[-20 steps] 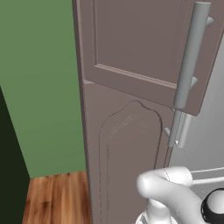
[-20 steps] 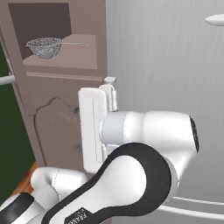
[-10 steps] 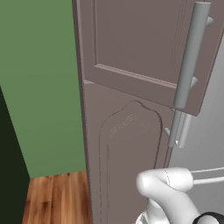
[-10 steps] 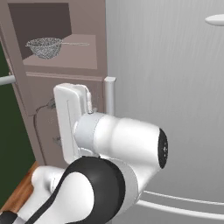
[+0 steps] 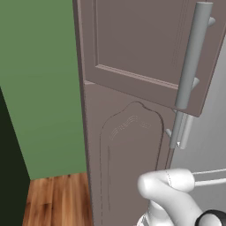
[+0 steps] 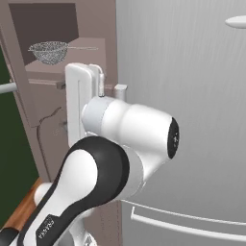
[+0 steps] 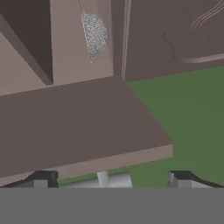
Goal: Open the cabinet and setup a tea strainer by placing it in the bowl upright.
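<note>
1. Hand view first, nearest things: our two-finger gripper [image 7: 109,177] shows its dark tips at the lower left and lower right of the frame, set wide apart with the grey bar handle between them. We judge they are spread this way because the handle work is finished and the hand is free for the next pick.

2. Just past the tips, across the middle of that frame, lies the edge of the brown-mauve recessed-panel cabinet door [image 7: 87,131], swung out, with its long grey cylindrical bar handle [image 7: 113,179] peeking at the bottom centre. The door stands open, we judge, so that the shelf behind it can be reached.

3. Farther in, at the upper centre of the hand view, sits the small silvery-grey mesh tea strainer [image 7: 94,33]. In the right base view it rests on the shelf of the tall brown-mauve cabinet [image 6: 57,69] at the upper left, handle pointing toward the frame's right.

4. Left base view: the open door fills the upper part of the frame, bar handle at upper right; below it is the cabinet's lower panel with a carved arch.

5. Room, farthest: a strip of wooden plank floor [image 5: 53,198] at lower left, a plain green wall [image 5: 39,88] behind it, and a brushed grey metal appliance front [image 6: 192,96] on the right of the right base view.
</note>
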You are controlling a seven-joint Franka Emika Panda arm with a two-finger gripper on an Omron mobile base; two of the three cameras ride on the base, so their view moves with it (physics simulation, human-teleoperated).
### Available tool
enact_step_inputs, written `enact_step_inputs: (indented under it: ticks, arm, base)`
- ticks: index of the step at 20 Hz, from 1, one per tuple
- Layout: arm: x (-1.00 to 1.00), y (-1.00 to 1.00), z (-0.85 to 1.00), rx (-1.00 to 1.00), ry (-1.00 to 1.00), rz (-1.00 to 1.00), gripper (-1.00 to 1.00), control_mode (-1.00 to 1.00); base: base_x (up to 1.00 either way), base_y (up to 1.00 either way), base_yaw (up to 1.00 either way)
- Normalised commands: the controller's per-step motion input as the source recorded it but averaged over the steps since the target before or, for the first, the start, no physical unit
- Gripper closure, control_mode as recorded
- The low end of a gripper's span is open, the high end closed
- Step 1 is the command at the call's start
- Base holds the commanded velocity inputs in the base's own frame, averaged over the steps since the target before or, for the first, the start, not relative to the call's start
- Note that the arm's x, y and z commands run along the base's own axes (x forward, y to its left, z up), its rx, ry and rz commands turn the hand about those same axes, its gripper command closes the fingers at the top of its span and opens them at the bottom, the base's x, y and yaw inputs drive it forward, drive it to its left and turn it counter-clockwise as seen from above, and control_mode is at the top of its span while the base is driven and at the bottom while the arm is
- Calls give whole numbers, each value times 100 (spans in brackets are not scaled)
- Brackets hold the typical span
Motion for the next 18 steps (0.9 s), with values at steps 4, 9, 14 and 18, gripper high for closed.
enact_step_inputs:
  ticks: [4, 9, 14, 18]
  arm:
    - [25, 5, 4, 0, 0, 0, -100, -100]
    - [11, 16, 0, -1, 0, 0, -100, -100]
    - [0, 39, 0, -2, 0, 2, -100, -100]
    - [17, 39, 0, -1, 0, 0, -100, -100]
  base:
    - [0, 0, 0]
    - [0, 0, 0]
    - [0, 0, 0]
    - [0, 0, 0]
